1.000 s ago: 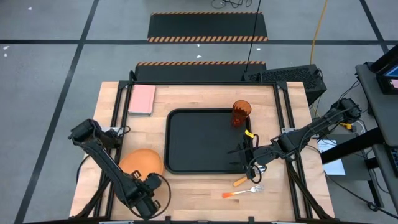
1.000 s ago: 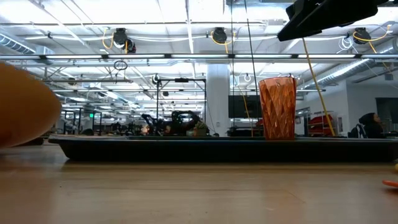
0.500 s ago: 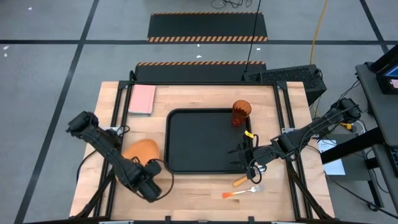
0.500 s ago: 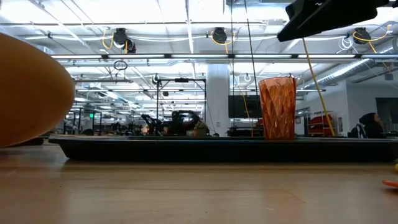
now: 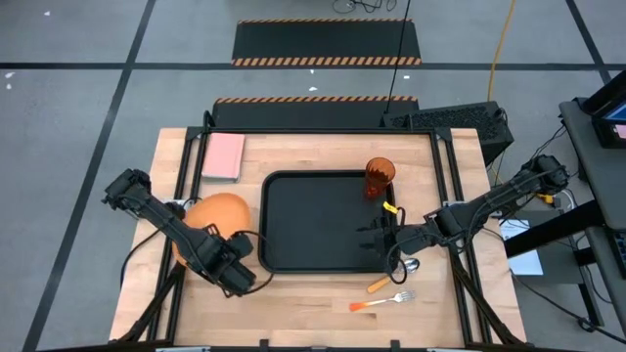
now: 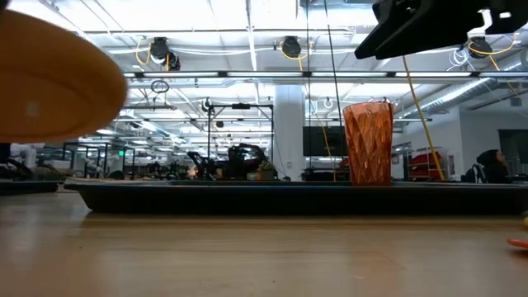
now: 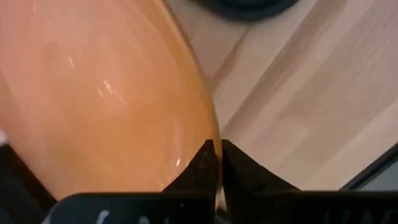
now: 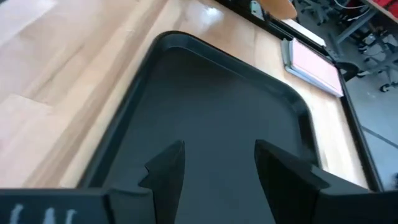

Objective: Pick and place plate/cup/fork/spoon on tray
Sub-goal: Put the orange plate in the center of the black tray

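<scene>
Orange plate [image 5: 217, 217] pinched at its rim by left gripper [image 5: 221, 261], fingers pressed together on the edge; clearest in left wrist view, where both dark fingertips [image 7: 205, 163] clamp the plate rim. Plate is lifted off the wooden table [image 5: 313, 303], tilted, extending away from the gripper toward the table's back-left, just beside the left edge of the black tray [image 5: 313, 223] but not on it. In low view the plate [image 6: 49, 78] hangs in the air above table level.

Right gripper [image 5: 377, 235] hovers over the tray's right side, fingers spread apart, holding nothing; right wrist view shows bare tray floor [image 8: 211, 124] between them.

Cup [image 5: 380, 178] upright in the tray's far right corner, beyond the right gripper. Spoon [image 5: 393, 276] and fork [image 5: 381, 300] lie on the table just outside the tray's near right corner, near the right gripper. Pink pad [image 5: 224, 156] at back left, apart from everything.
</scene>
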Controlling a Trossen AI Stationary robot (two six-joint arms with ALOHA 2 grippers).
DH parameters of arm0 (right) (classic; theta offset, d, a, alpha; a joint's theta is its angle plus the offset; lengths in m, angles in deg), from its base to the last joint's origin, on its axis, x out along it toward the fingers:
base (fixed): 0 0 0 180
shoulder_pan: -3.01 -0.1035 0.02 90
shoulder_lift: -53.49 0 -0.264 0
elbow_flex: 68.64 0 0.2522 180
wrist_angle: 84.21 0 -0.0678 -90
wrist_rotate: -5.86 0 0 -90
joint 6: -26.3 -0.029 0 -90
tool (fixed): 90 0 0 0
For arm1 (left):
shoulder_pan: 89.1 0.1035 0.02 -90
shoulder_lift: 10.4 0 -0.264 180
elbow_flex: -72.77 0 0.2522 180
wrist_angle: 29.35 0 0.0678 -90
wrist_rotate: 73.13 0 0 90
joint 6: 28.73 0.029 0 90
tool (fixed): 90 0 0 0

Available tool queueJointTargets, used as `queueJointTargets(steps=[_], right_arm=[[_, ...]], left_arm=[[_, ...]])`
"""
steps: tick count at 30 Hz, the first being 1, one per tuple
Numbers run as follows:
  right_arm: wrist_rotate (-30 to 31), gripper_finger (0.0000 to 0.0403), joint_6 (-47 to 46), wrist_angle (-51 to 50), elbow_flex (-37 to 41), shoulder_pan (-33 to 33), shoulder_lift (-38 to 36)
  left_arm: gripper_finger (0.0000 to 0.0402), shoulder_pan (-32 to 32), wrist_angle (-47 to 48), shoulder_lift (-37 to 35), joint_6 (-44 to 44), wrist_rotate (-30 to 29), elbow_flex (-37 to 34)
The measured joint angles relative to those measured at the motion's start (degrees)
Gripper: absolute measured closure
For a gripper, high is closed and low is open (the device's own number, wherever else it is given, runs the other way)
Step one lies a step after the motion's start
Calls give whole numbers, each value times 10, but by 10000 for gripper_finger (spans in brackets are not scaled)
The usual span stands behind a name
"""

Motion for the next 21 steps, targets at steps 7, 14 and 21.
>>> queueJointTargets(steps=[7, 14, 21], right_arm=[[0, 214, 17, 2, 0, 25, -2], [0, 214, 15, -8, 0, 28, -31], [0, 214, -34, -76, 0, 28, -87]], left_arm=[[396, 28, -4, 0, 67, -45, 18], [391, 76, -49, 0, 169, -86, 19], [395, 134, -143, 0, 318, -122, 19]])
